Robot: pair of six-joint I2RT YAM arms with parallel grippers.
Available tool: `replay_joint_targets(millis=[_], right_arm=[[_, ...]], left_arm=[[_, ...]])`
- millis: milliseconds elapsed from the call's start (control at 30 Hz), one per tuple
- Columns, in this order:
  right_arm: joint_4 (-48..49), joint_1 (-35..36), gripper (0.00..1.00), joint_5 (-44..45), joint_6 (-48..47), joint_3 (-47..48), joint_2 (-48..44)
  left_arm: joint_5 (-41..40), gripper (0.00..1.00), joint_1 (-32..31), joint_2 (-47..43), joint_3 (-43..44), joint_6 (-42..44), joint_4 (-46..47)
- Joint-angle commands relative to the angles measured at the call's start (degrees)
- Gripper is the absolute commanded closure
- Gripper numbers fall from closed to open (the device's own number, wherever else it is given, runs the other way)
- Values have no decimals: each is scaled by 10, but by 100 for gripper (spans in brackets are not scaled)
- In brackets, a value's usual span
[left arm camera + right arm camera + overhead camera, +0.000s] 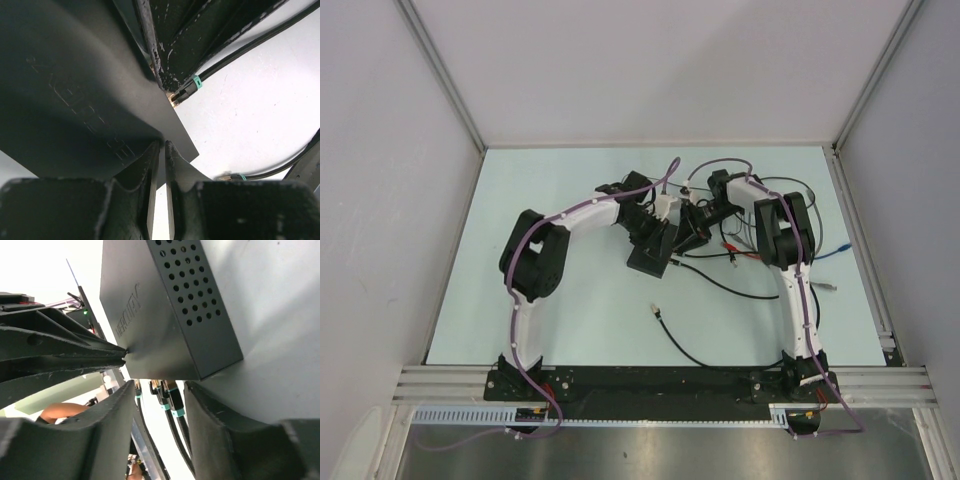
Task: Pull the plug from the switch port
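Mid-counter (570,320), between both arms: one matte-black box (652,250), embossed lettering, looks like MERCURY. Two teal-collared plugs (164,399) sit at its edge, a third lies loose. Switch port (159,382) is there, which socket unclear. Right claw (161,390) released, fingers either side of plugs. Left claw (162,147) near-clenched, tips at box edge, grip unclear. Loose cables (715,283) nearby: black, red, blue.

White arms (585,212), purple cables (670,172), scuffed black end effectors (162,145) (160,385)

The left hand (162,146), fingers nearly together, touches the black box (75,90) near a teal-collared plug (188,90).
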Motion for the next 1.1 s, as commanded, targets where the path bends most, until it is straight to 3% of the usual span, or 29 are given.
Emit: replay_joint_targets(millis=[0,233,333,467,600,633,733,833,1067], right_arm=[[55,11,53,110,-44,-12,46],[54,11,56,114,-58,-23,33],[58,14,68,119,-61,-30,28],[64,17,71,114,-68,-41,19],[57,26,88,137,-75,-39,18],[54,29,89,141,-75,-38,19],[42,33,84,131,-90,-37,18],[12,31,70,102,-120,-33,24],[-28,31,62,82,-155,-22,35]], left_arm=[[-52,83,2,46,-7,10,-18],[-56,83,6,53,0,12,-18],[-58,83,7,55,4,14,-18],[-63,83,8,55,4,17,-18],[-66,82,9,55,2,19,-18],[-66,83,9,54,2,20,-18],[-66,82,9,57,4,21,-17],[-65,82,10,56,4,22,-17],[-64,82,10,57,6,23,-16]])
